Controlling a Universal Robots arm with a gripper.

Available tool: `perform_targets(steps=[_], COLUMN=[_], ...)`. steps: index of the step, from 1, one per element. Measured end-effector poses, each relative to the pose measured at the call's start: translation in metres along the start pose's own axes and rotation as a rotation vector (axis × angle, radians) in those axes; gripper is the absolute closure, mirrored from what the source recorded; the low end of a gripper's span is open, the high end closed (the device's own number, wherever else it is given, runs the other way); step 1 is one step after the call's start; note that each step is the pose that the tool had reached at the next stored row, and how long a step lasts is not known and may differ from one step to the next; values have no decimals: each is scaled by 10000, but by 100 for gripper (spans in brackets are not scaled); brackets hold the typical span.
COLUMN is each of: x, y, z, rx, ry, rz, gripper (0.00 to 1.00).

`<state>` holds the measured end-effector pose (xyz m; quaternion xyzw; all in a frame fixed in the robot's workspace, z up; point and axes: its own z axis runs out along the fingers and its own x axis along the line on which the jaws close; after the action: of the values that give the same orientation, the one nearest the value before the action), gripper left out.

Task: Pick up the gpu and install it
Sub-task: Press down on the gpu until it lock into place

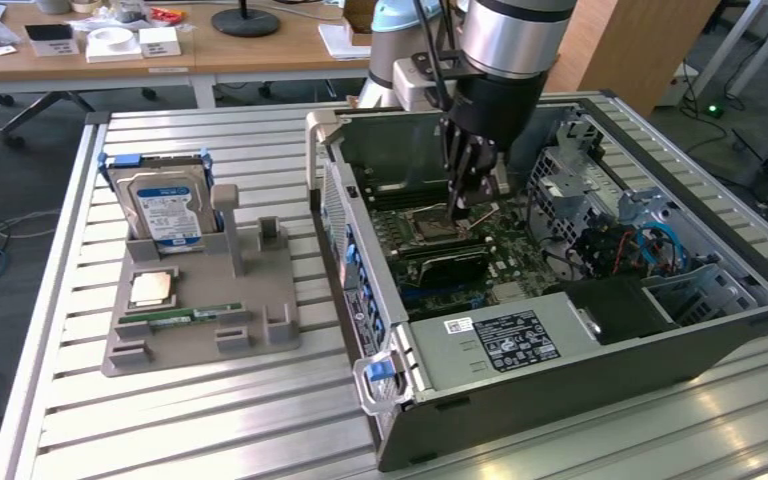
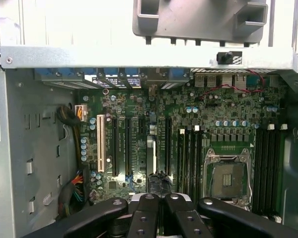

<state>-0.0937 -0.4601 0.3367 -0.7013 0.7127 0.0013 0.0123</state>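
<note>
Our gripper (image 2: 159,198) has its fingers pressed together over the motherboard (image 1: 491,255), inside the open case (image 1: 584,340) and just right of the CPU socket (image 1: 427,222). Nothing sits at the fingertips.
</note>
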Motion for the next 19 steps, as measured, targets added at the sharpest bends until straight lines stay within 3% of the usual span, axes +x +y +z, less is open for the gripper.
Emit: perform_targets(steps=[19], x=[1], y=[2], z=[70], rx=[0], ry=[-1], rz=[0], gripper=[89])
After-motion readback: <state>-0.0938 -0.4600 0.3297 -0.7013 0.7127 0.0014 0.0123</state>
